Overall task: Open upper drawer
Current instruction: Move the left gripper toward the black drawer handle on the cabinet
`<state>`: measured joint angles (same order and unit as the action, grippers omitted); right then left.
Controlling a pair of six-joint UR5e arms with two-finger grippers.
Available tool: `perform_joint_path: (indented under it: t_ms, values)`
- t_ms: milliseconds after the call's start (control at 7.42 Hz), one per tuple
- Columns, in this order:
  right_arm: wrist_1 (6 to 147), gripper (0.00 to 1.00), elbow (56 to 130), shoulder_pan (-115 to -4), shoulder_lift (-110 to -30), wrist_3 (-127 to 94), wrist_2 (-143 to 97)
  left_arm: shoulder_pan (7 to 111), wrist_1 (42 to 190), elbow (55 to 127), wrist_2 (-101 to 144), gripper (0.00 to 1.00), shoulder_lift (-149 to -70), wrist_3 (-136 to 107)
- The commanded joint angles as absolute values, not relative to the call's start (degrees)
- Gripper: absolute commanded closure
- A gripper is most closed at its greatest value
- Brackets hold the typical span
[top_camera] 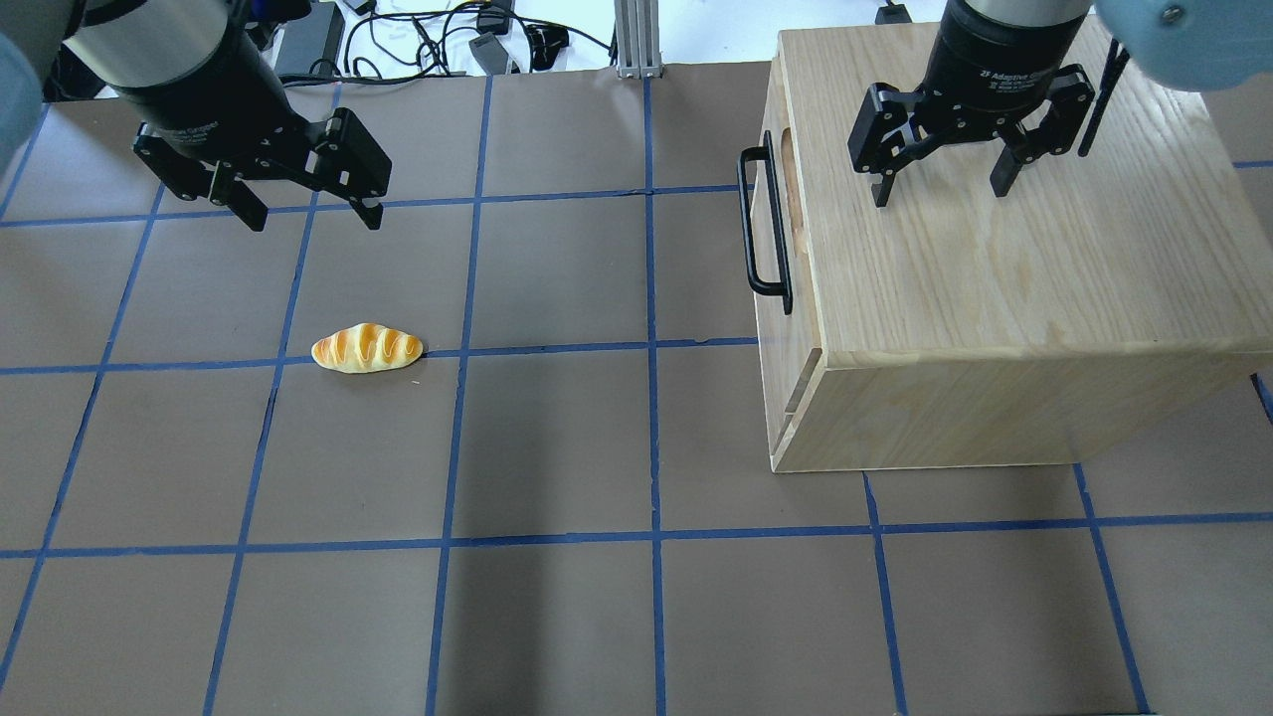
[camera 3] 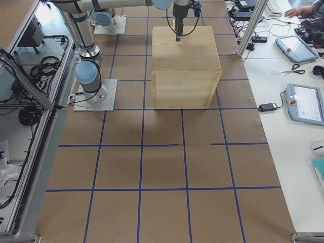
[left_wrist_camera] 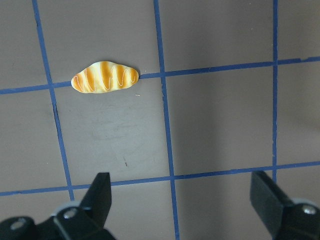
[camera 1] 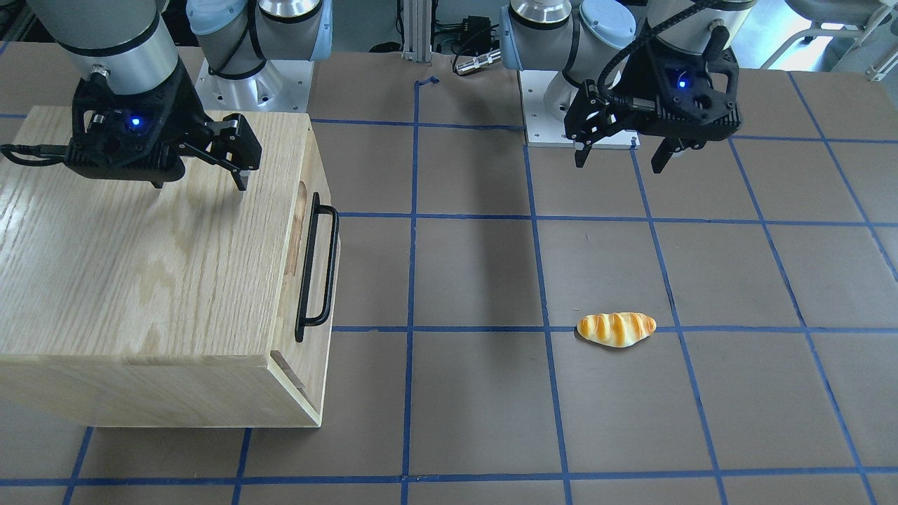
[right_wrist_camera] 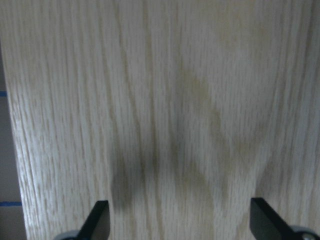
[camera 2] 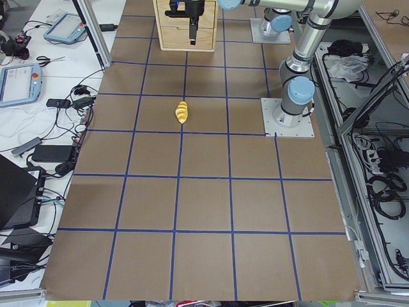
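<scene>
The upper drawer [top_camera: 801, 318] is shut in the front of the oak-grained cabinet [top_camera: 995, 278]. Its long black bar handle [top_camera: 764, 234] faces the table's middle, and the slot notch [top_camera: 793, 184] shows at its top edge. The drawer front [camera 1: 287, 308] and handle [camera 1: 316, 270] also show in the front-facing view. My right gripper [top_camera: 940, 195] is open and empty, hovering over the cabinet's top, behind the handle. My left gripper [top_camera: 314, 224] is open and empty above the table on the far left side, well away from the cabinet.
A toy bread roll [top_camera: 366, 348] lies on the brown table below the left gripper [left_wrist_camera: 182, 200]; it also shows in the left wrist view [left_wrist_camera: 105, 77]. The right wrist view shows mostly the cabinet's top [right_wrist_camera: 165, 100]. Blue tape lines grid the table.
</scene>
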<state>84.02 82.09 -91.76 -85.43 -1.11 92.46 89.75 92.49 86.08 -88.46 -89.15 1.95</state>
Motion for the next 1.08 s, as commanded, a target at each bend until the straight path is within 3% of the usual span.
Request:
perform_joint_path:
  t_ms: [0,944]
  values:
    - [84.02,0.00,82.09,-91.76,-85.43,-1.14,92.46,91.74,87.39,86.13,-83.00,0.00,-92.09,-3.67]
    - [84.02,0.00,82.09,-91.76,-85.43,-1.06,92.46,105.55,62.76,85.69,-65.13,0.00,-107.91,-29.71]
